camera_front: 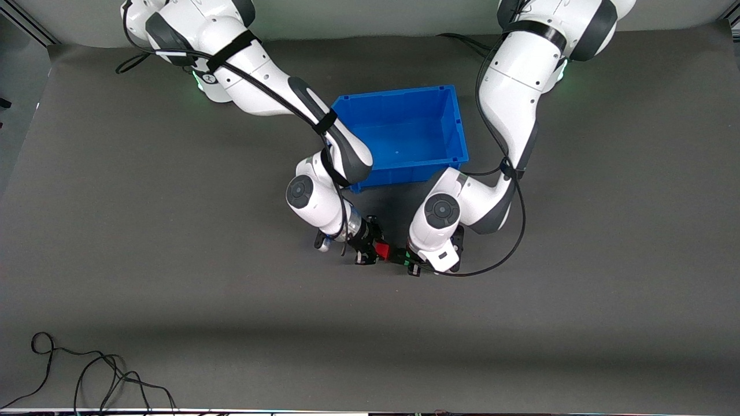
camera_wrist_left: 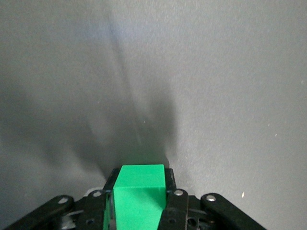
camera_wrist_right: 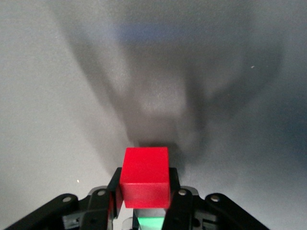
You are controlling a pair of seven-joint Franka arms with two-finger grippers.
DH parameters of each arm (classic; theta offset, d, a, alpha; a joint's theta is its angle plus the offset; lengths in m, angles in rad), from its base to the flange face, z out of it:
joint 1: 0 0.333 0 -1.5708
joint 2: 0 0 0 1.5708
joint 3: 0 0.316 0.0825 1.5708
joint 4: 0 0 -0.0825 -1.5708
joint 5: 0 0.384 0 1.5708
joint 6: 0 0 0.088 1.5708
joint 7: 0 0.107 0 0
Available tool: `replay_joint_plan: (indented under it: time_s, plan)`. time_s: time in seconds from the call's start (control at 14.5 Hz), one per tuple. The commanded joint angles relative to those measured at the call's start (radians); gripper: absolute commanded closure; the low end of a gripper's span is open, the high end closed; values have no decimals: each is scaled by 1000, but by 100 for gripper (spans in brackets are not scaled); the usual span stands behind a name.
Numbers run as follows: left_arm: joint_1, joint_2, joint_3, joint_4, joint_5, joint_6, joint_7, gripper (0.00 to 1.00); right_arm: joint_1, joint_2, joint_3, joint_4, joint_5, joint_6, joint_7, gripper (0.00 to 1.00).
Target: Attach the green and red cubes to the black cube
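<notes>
My left gripper [camera_front: 410,260] is shut on the bright green cube [camera_wrist_left: 139,191], which fills the gap between its fingers in the left wrist view. My right gripper [camera_front: 371,249] is shut on the bright red cube [camera_front: 381,249], which also shows in the right wrist view [camera_wrist_right: 145,176]. Both grippers are low over the dark mat, tips facing each other and almost touching, nearer to the front camera than the blue bin. A dark shape [camera_front: 398,254] lies between the red cube and the left gripper. I cannot tell whether it is the black cube.
The blue bin [camera_front: 416,170] stands open between the two arms' bases, with nothing showing in it. A loose black cable [camera_front: 87,375] lies on the mat at the near edge toward the right arm's end. Grey mat surrounds the grippers.
</notes>
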Motion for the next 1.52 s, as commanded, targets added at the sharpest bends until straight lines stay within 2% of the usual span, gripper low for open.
replay_joint_plan:
  time_s: [0.0,0.14,0.21,0.28,0.35,0.42,0.55,0.62,0.76,1.04,1.31,1.45]
  plan:
    - [-24,13,15,29,0,-20,-25,100,15,54,-12,75,4,11,21,86]
    - [-24,14,15,31,3,-18,-25,100,15,59,-14,84,4,9,20,84]
    - [-24,14,17,31,5,-18,-25,100,15,59,-14,84,3,9,17,61]
    - [-24,14,17,31,0,-17,-25,100,15,60,-14,84,3,11,17,31]
    - [-18,13,17,32,-3,-18,-25,86,15,62,-14,84,3,9,17,6]
    - [-12,7,17,34,-3,-17,-23,67,15,60,-14,84,1,11,15,0]
    - [-14,7,20,34,-1,-14,-26,34,14,44,-17,89,-9,9,11,0]
    - [-14,7,21,34,0,-18,-26,3,12,31,-21,97,-25,0,7,0]
    - [-9,1,29,34,3,-29,-23,0,-5,-21,-32,91,-87,-72,6,0]
    - [14,-93,112,26,40,-176,32,0,-11,-131,-136,120,-210,-358,-32,0]
    - [130,-287,110,-32,28,-343,367,0,-9,-262,-233,112,-226,-592,-230,0]
    - [178,-353,110,-38,26,-449,591,0,-8,-332,-305,111,-226,-743,-394,0]
